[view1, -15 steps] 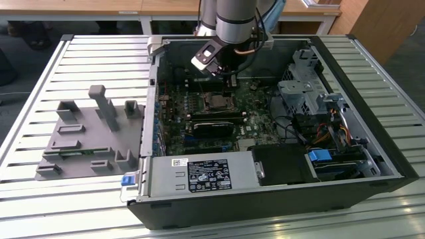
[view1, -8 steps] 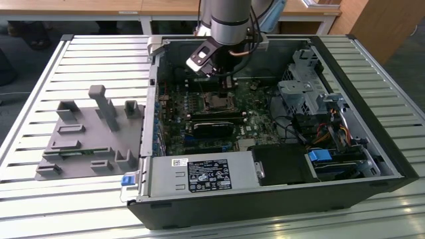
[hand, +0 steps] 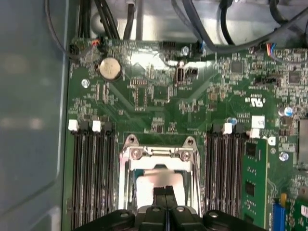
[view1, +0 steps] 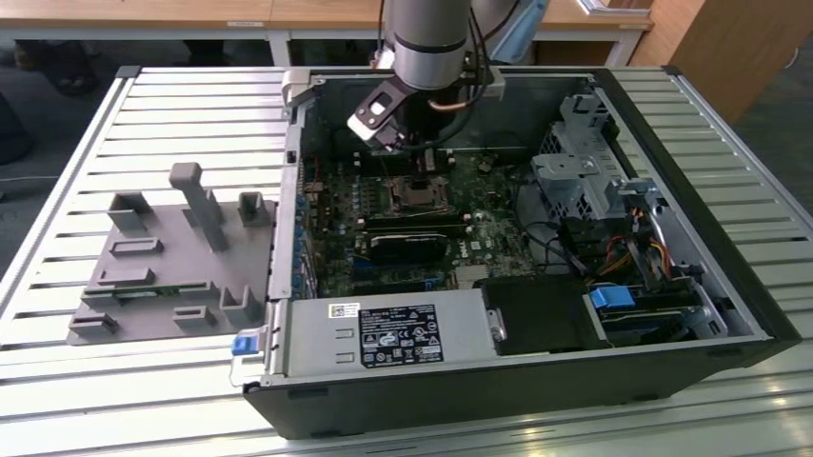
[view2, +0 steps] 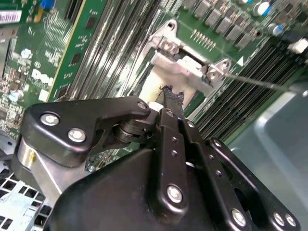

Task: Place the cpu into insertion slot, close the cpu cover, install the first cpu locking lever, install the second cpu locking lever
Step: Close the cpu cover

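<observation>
Silver-tan cpu (hand: 147,186) sits directly beneath my claw (hand: 164,191), whose fingers are pressed together, tips just above it.

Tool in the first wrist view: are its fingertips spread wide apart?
No, the tool is shut, its two tips touching in front of the cpu.

the circuit board (hand: 144,110) is green, speckled with small silver and black parts, and its memory strips (hand: 91,173) are black parallel lines with white end clips. the cpu cover (hand: 127,163) is bright silver around the pale silver-tan cpu (hand: 159,179), and the gripper (hand: 166,191) is matt black. in the exterior view the table (view1: 190,105) shows pale grey slatted stripes, the fixture (view1: 166,257) plain grey, the computer case (view1: 508,400) black.
</observation>
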Action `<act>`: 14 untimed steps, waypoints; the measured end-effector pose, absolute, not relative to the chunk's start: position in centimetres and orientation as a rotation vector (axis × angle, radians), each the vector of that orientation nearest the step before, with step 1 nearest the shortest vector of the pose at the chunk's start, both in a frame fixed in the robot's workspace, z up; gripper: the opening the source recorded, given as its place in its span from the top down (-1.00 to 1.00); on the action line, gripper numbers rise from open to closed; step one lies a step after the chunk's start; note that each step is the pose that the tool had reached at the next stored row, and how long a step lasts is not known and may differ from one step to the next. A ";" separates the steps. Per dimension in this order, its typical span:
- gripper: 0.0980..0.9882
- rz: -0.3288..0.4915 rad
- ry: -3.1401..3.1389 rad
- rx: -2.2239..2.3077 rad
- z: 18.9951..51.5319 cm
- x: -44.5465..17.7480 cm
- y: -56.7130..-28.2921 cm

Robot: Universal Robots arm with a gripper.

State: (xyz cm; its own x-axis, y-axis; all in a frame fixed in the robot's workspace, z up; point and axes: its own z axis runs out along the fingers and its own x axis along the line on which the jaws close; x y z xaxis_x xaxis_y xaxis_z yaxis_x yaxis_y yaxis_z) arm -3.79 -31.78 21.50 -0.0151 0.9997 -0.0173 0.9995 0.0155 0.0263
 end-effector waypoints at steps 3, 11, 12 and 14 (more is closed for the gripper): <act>0.98 0.010 2.217 2.183 21.4 -4.2 -31.8; 0.98 0.011 2.217 2.183 21.1 -5.5 -31.8; 0.98 0.011 2.217 2.183 21.0 -5.5 -31.8; 0.98 0.011 2.217 2.183 20.8 -5.6 -31.8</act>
State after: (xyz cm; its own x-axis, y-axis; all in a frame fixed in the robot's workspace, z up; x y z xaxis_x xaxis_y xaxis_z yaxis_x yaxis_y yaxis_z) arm -5.64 -31.77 20.80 -0.0152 0.9997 -0.0165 0.9995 0.0156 0.0264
